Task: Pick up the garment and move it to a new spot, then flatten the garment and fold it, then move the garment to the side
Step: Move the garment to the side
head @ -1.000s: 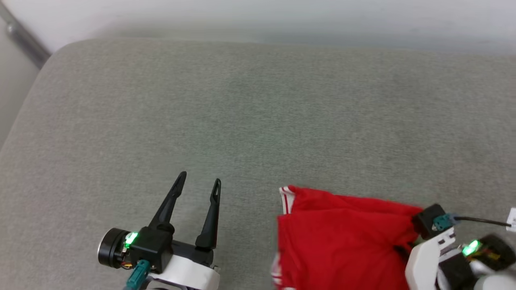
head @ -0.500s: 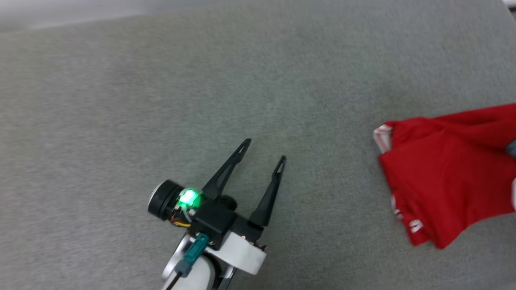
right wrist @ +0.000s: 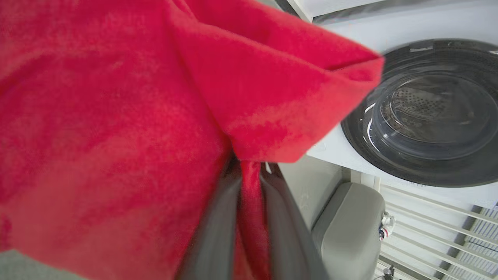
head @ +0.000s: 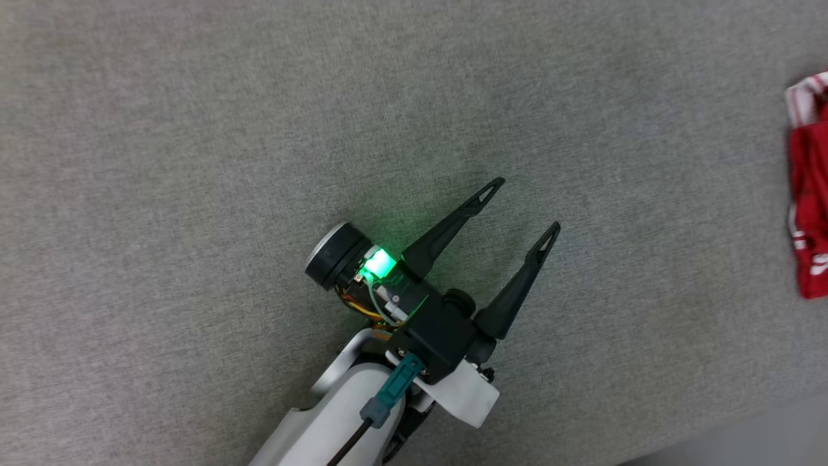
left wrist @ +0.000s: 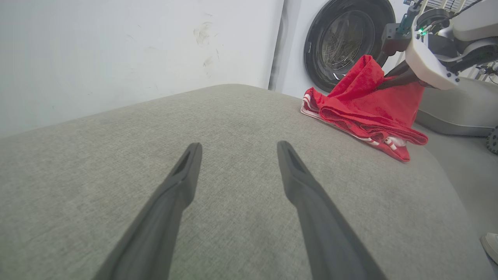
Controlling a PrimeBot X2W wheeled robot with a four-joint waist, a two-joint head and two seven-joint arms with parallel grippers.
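Gripping a fold of the shirt (left wrist: 362, 105), the right pincer (right wrist: 251, 167) holds it partly off the cushion (left wrist: 233, 116); left of the shirt, the left pincer (head: 524, 206) hovers open

We're getting soft, even, bright light here, a green lamp (head: 378, 264) spilling its glow onto the grey cushion (head: 194, 162), the head view slightly smeared, and the garment (right wrist: 116, 116) blurs right against the right wrist lens.
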